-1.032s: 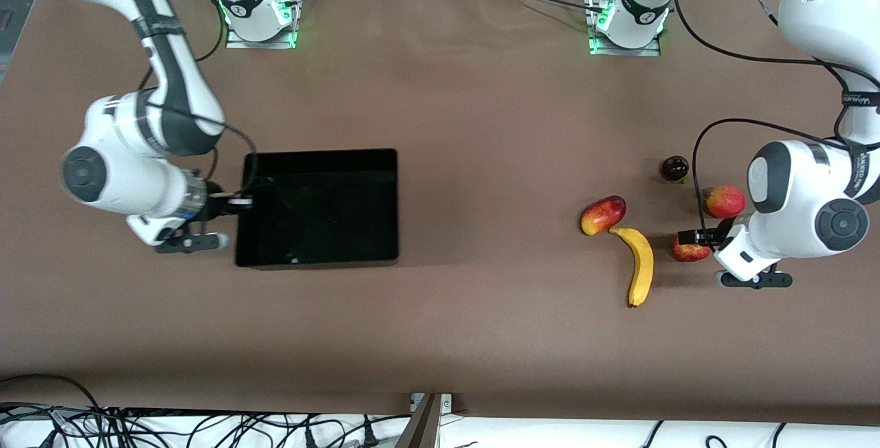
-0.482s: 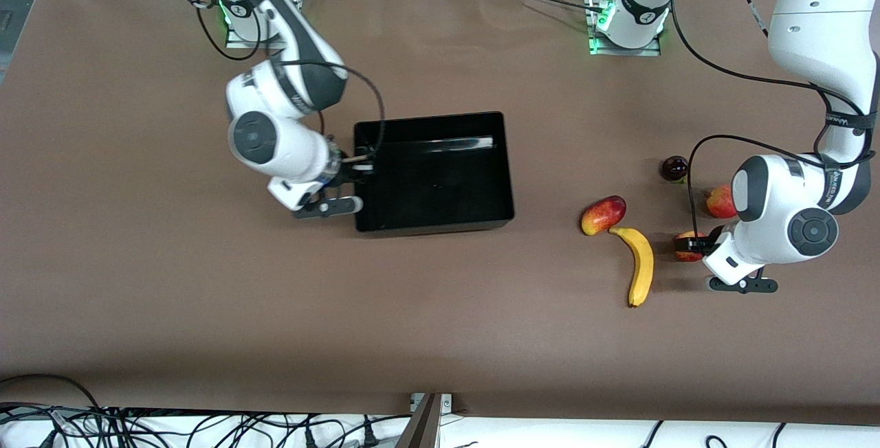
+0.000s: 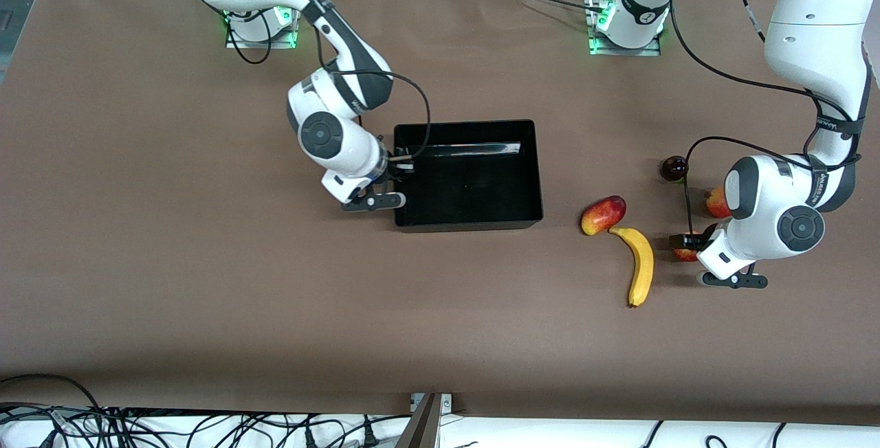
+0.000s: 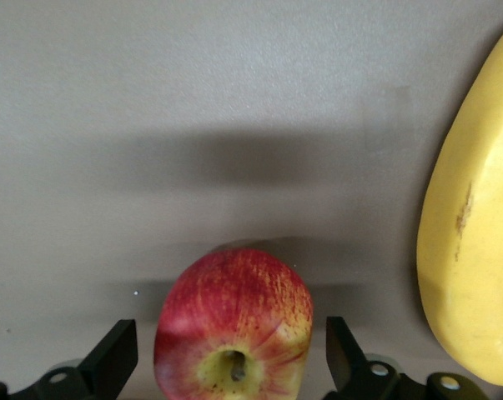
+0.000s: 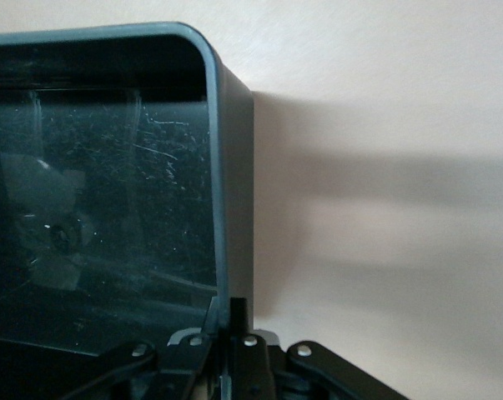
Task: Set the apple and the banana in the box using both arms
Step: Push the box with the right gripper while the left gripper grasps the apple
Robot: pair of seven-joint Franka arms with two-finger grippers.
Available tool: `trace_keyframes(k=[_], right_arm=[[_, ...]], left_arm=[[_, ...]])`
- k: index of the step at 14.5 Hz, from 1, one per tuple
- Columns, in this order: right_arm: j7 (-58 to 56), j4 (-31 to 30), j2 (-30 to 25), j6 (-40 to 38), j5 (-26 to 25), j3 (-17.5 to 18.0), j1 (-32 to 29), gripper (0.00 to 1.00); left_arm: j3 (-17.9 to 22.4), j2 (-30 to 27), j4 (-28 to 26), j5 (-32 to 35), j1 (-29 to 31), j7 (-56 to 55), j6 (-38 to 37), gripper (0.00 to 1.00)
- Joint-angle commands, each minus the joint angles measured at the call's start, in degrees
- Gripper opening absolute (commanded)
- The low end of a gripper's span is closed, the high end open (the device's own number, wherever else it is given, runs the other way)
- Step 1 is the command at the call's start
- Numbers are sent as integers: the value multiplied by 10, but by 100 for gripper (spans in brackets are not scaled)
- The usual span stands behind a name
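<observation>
The black box [image 3: 474,222] sits mid-table. My right gripper [image 3: 401,162] is shut on its end wall toward the right arm's end, and the right wrist view shows the fingers [image 5: 243,321] pinching that wall [image 5: 219,167]. The box is empty. The apple [image 3: 685,253] lies at the left arm's end, mostly hidden under my left wrist. In the left wrist view the apple [image 4: 234,321] sits between the spread fingers [image 4: 109,362] of my left gripper [image 4: 230,371], with gaps on both sides. The banana [image 3: 641,266] lies beside it, toward the box, and also shows in the left wrist view [image 4: 472,267].
An oblong red-and-yellow fruit [image 3: 603,214] touches the banana's end that is farther from the camera. A dark round fruit [image 3: 674,168] and a plainer red fruit [image 3: 715,202] lie farther from the camera than the apple. Bare brown table lies between the box and the fruits.
My right arm has carried the box through the air toward the fruits, still gripping its wall. My left gripper has come down around the apple and stays open.
</observation>
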Motion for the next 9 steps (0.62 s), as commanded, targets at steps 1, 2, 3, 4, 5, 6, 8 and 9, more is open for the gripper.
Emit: trace_keyframes(k=[1, 2, 3, 4, 5, 6, 8, 9], right_arm=[[22, 2, 5, 25, 9, -4, 17, 0], [28, 2, 7, 25, 7, -4, 19, 0], [29, 2, 7, 26, 7, -4, 19, 0], [30, 2, 7, 25, 7, -4, 19, 0], [33, 2, 8, 25, 7, -5, 19, 0], [37, 3, 8, 25, 7, -5, 18, 10], [47, 5, 8, 25, 7, -6, 16, 99], [47, 8, 7, 24, 6, -6, 15, 100]], left_arm=[[-6, -3, -12, 7, 6, 34, 3, 43], [-6, -2, -12, 1, 13, 50, 2, 40], [-6, -2, -10, -1, 13, 51, 1, 40], [-6, -2, -8, -1, 13, 51, 1, 39], [-6, -3, -4, -1, 13, 51, 1, 38], [-7, -4, -2, -1, 13, 54, -4, 38], [-8, -11, 3, -1, 13, 55, -30, 39], [-9, -19, 3, -2, 11, 55, -37, 39]])
